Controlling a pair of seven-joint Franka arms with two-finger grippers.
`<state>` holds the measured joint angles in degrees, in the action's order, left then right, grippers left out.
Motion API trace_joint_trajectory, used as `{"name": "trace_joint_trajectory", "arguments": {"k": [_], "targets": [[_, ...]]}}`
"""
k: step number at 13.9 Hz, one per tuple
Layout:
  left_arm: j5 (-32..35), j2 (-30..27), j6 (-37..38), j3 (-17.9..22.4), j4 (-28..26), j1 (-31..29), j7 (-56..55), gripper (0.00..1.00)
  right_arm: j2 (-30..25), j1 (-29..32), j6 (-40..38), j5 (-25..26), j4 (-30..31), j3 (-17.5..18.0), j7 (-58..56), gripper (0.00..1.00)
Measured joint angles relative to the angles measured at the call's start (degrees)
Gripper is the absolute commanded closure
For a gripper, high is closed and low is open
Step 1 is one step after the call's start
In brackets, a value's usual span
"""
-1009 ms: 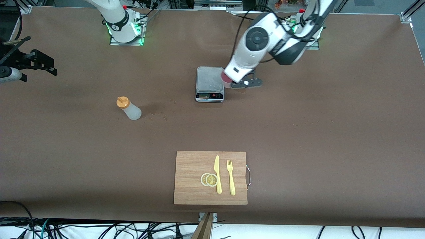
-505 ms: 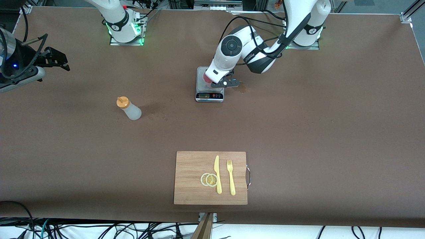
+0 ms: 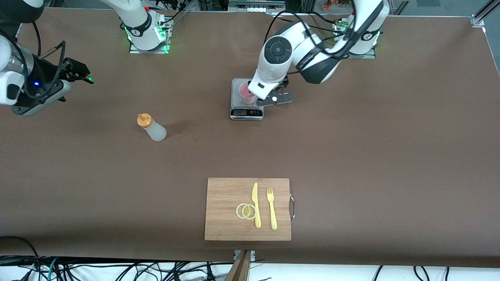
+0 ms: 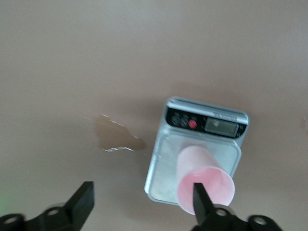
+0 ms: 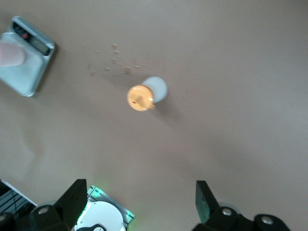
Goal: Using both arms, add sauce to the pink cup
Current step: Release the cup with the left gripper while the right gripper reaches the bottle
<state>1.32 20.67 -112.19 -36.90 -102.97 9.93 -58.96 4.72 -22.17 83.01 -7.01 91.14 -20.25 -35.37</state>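
The pink cup point(image 3: 246, 93) stands upright on a small silver kitchen scale point(image 3: 238, 88); it also shows in the left wrist view point(image 4: 204, 179). My left gripper point(image 3: 271, 99) hangs open well above the scale's edge point(image 4: 142, 204). One finger point(image 4: 200, 199) is in line with the cup's mouth and the other is over bare table. The sauce bottle point(image 3: 150, 128), whitish with an orange cap, stands alone on the table toward the right arm's end point(image 5: 144, 95). My right gripper point(image 3: 74, 72) is open and empty, high over the table's end point(image 5: 138, 199).
A wooden cutting board point(image 3: 222, 210) with a yellow knife point(image 3: 256, 205), a yellow fork point(image 3: 272, 208) and lemon slices point(image 3: 246, 211) lies near the front camera. A wet stain point(image 4: 115, 138) marks the table beside the scale. Drops of liquid lie by the bottle.
My left gripper carried the cup from beside the scale onto it and opened; the cup now stands free. My right arm has come in from the table's end toward the bottle.
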Motion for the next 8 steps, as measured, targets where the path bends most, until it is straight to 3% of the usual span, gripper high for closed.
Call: {"name": "trace_joint_trajectory", "arguments": {"k": [4,7,8], "targets": [[0.0,-4.6,17.2,0.3,10.2,-9.5,13.8,0.00,1.5,2.4,6.2,-6.5,5.5,-0.2,-15.9,0.00],[0.1,-4.9,23.0,1.5,15.6,-16.0,25.7,0.00,4.1,7.1,8.8,-14.1,9.3,-0.3,-34.1,0.00],[0.1,-5.5,23.6,4.1,16.0,-16.2,29.1,0.00,5.9,9.0,8.9,-16.8,9.9,-0.3,-40.9,0.00]]}}
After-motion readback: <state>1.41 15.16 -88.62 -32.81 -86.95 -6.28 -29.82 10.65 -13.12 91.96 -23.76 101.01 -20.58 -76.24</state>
